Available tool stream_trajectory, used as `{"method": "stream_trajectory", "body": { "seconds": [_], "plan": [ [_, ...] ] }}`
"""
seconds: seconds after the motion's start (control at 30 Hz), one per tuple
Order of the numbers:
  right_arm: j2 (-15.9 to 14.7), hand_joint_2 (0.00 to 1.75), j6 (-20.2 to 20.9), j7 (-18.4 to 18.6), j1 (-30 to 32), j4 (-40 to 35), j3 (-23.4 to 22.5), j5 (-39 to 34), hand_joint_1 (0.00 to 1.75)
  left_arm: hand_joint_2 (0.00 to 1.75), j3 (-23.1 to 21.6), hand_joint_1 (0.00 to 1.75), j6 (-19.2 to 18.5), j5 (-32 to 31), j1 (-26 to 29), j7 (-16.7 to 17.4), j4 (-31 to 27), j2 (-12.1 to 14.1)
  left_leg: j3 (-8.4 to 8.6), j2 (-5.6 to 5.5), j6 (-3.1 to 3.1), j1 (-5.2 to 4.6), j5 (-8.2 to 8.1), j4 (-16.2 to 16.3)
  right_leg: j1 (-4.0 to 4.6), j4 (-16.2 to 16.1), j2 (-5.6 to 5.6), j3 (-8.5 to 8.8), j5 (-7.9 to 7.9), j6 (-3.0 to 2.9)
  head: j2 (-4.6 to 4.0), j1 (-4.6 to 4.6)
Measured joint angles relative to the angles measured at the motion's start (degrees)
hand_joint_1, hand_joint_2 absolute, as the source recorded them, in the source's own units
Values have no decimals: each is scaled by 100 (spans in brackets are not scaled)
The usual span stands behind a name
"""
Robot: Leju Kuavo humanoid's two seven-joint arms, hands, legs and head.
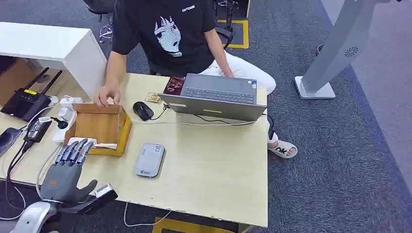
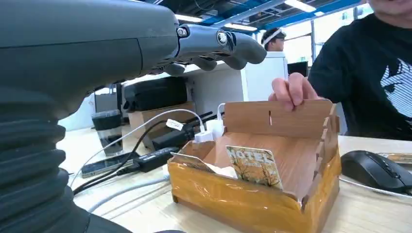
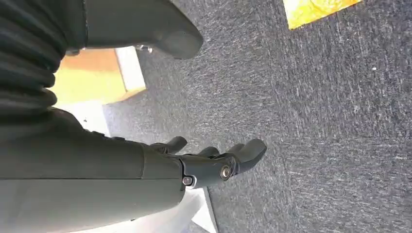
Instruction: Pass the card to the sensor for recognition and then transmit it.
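Note:
A card (image 2: 252, 166) printed "HOTEL" stands leaning inside an open wooden box (image 1: 102, 127) (image 2: 291, 121) at the table's left side. My left hand (image 1: 65, 174) (image 2: 121, 48) hovers just in front of the box, fingers stretched toward it and holding nothing. A grey flat sensor (image 1: 149, 160) lies on the table to the right of the box. My right hand (image 3: 209, 165) hangs over the carpet, fingers loosely bent and apart, with nothing in it. A seated person's hand (image 1: 107, 94) (image 2: 294, 92) grips the box's far wall.
A laptop (image 1: 214, 97) and a black mouse (image 1: 142, 110) (image 2: 374, 170) lie beyond the sensor. A router (image 1: 26, 102), a phone (image 1: 7, 138), chargers and cables crowd the left edge. The table's near edge (image 1: 194, 216) runs close to my left arm.

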Motion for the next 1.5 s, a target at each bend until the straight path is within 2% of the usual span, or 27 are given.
{"method": "stream_trajectory", "body": {
  "seconds": [0.43, 0.77, 1.13, 1.5],
  "plan": [
    [7, 175, 35, 57, -1, -7, -2, 68, 0, 175, 306, 0, -123, -90, -176, 70, 112, 2, 0, 0, 0, -1, 0, 0, 0, 0, -1, -1, 0, 0, 2, 0],
    [7, 175, 61, 57, -8, -17, -2, 208, 0, 175, 662, 0, -164, -166, -918, 74, 1141, 63, 2, -6, -1, 1, 4, 0, 1, 2, -9, 2, 1, -1, 0, 0],
    [7, 175, 144, -33, -44, -20, -2, 223, 0, 175, 601, 0, -304, -365, -1539, -2, 1766, 35, 2, -5, -1, 0, 4, 0, 0, 0, -8, 1, 3, 0, 0, 2],
    [7, 175, 136, -70, -88, -20, -17, 212, 0, 175, 173, 3, -361, -395, -2232, -66, 2260, -96, 3, -1, -1, 0, 5, 1, 0, 1, -4, -1, 5, -1, 2, 0]
  ]
}}
